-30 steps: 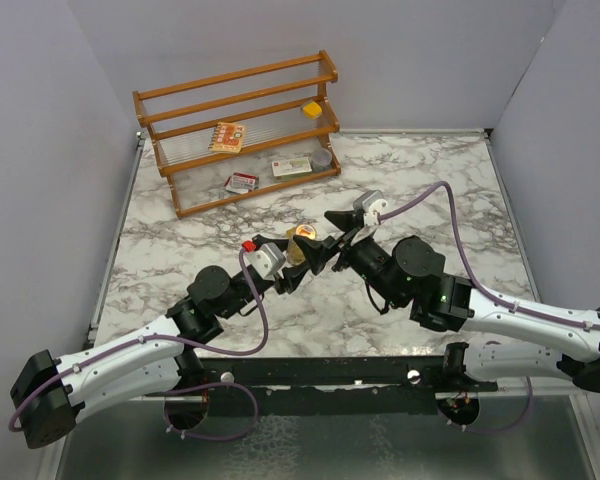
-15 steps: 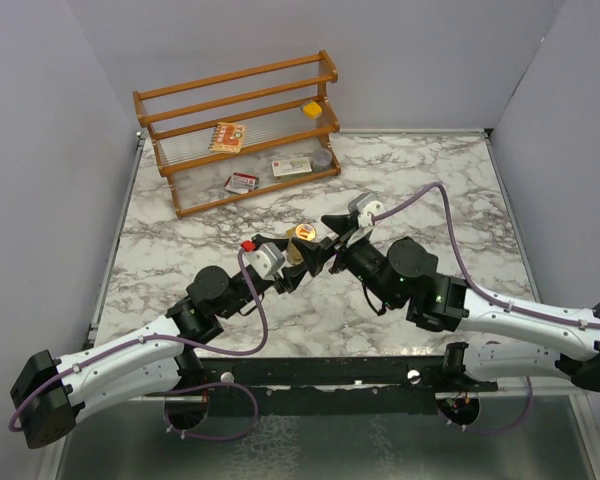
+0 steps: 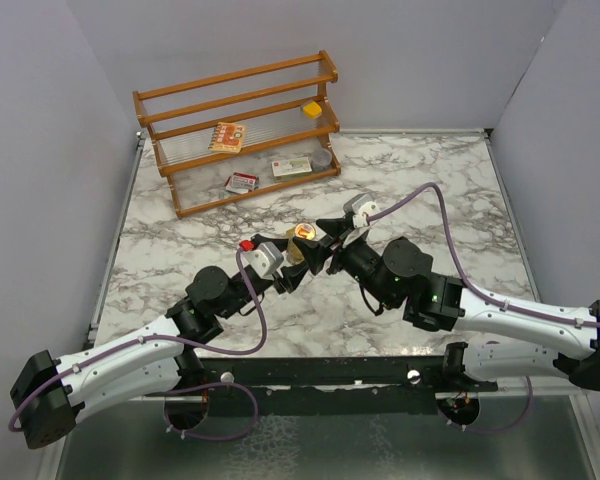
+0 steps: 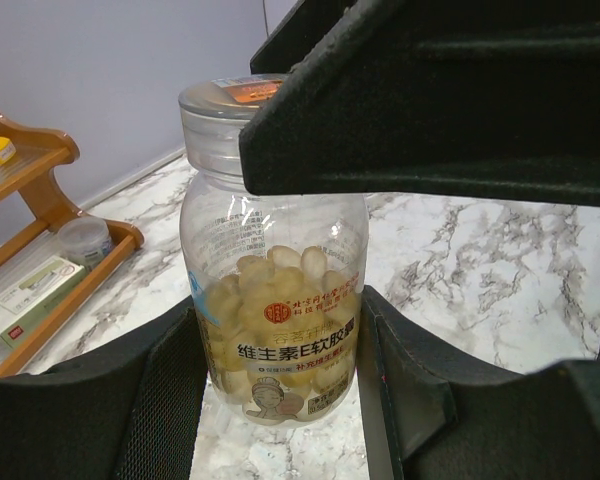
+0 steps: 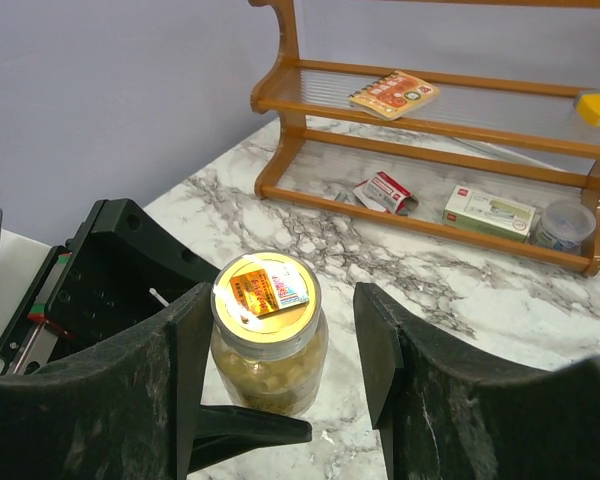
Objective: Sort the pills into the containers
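A round clear jar (image 3: 302,235) full of yellowish pills (image 4: 280,290) stands upright over the middle of the marble table. My left gripper (image 3: 305,256) is shut on the jar's body (image 4: 275,300), one pad against each side. My right gripper (image 3: 325,226) reaches over from the right and straddles the jar's lid (image 5: 266,289). Its jaws are open: the left finger (image 5: 185,350) is against the lid, and a gap remains before the right finger (image 5: 375,345). The small squarish yellow box (image 3: 311,108) sits on the rack's middle shelf.
A wooden rack (image 3: 230,100) stands at the back left. It holds an orange spiral notebook (image 3: 227,136), a red-and-white packet (image 3: 242,182), a green-and-white box (image 3: 291,167) and a round clear plastic tub. Grey walls close in the table on both sides.
My right gripper has barely moved, but its jaws have narrowed around the lid. The left gripper and the jar have stayed put.
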`<action>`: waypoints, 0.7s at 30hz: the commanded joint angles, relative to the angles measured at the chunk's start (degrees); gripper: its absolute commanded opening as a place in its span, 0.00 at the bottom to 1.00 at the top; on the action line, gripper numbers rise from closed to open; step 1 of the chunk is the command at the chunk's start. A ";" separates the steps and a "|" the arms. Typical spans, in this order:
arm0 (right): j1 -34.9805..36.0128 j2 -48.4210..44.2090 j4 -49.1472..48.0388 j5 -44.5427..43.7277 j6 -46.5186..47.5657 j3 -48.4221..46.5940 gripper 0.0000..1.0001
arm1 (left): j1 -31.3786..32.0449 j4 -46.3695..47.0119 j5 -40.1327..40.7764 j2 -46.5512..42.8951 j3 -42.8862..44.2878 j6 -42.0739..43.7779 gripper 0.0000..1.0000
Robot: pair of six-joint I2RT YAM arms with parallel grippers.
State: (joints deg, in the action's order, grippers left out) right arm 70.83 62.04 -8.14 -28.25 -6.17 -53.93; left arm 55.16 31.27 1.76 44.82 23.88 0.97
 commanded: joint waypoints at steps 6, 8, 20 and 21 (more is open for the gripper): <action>0.31 0.79 -0.16 -0.43 -0.22 -0.63 0.45 | 0.13 3.03 -1.75 -0.87 -0.02 -0.71 0.00; 0.28 0.92 -0.01 -0.40 -0.15 -0.86 0.35 | 0.18 3.01 -2.01 -0.72 0.02 -0.71 0.00; 0.30 -2.36 4.27 1.55 0.37 0.01 0.01 | 0.13 2.60 -8.47 0.00 1.58 -2.01 0.00; 0.36 -3.14 4.60 1.72 0.44 0.45 0.01 | 0.15 2.39 -9.76 0.16 1.87 -2.21 0.00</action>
State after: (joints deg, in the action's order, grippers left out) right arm 70.98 61.54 -6.59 -27.62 -6.26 -54.08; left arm 55.09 31.22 -0.60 44.93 23.88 -0.12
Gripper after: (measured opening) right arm 0.407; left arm 0.547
